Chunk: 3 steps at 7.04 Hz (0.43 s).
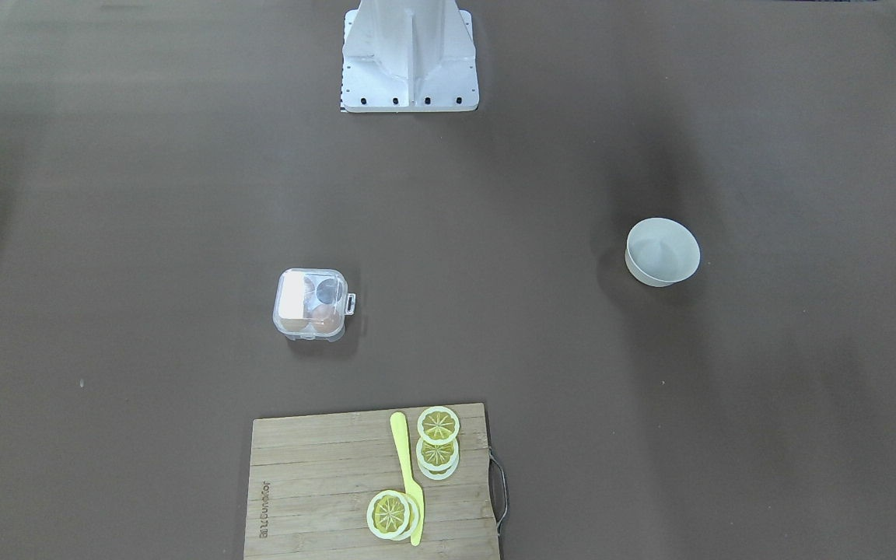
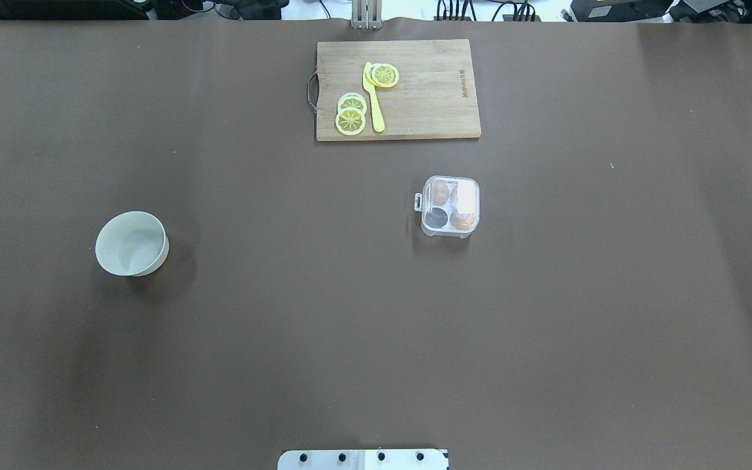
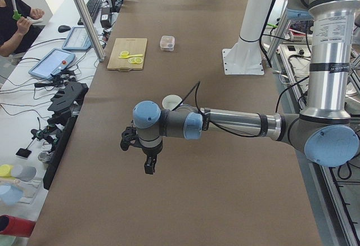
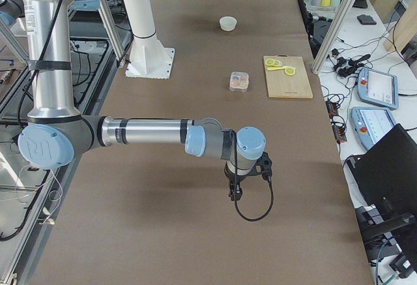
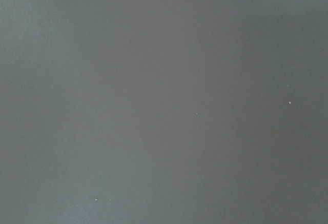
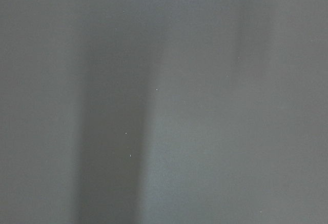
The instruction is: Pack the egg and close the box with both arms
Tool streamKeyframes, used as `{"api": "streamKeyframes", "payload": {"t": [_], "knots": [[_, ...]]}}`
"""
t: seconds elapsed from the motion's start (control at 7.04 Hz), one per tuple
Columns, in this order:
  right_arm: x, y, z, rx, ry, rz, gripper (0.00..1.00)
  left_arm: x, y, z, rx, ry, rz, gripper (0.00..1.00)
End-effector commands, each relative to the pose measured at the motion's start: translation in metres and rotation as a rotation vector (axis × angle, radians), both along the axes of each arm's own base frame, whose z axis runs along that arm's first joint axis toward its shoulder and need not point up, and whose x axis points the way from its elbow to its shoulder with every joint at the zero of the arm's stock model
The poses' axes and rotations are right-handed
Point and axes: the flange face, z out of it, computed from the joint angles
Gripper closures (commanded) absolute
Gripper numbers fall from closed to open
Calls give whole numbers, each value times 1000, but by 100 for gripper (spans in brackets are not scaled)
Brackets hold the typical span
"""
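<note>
The clear plastic box [image 2: 451,205] [image 1: 312,303] stands right of the table's middle in the overhead view, its lid down over the cells and its latch tab pointing left. Through the lid I see orange-brown eggs [image 2: 462,220] and one dark, empty-looking cell. No loose egg shows on the table. My left gripper [image 3: 148,169] hangs over bare table, far from the box, near the white bowl [image 2: 131,243]. My right gripper [image 4: 233,194] hangs over bare table at the opposite end. Both appear only in the side views, so I cannot tell whether they are open or shut.
A wooden cutting board [image 2: 428,98] with lemon slices [image 2: 350,120] and a yellow knife [image 2: 372,98] lies at the far edge. The robot's base [image 1: 409,54] stands at the near middle. Both wrist views show only brown table surface. A person sits off the table in the left view.
</note>
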Motion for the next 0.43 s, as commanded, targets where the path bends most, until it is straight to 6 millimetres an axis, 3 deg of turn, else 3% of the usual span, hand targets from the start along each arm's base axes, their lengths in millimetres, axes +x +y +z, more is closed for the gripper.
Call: {"api": "streamKeyframes", "payload": {"t": [0.0, 0.28], "knots": [[1, 1, 2, -1, 1, 1, 0, 0, -1, 1, 3, -5, 1, 1], [0, 3, 3, -7, -2, 2, 0, 0, -1, 0, 3, -5, 1, 1]]}}
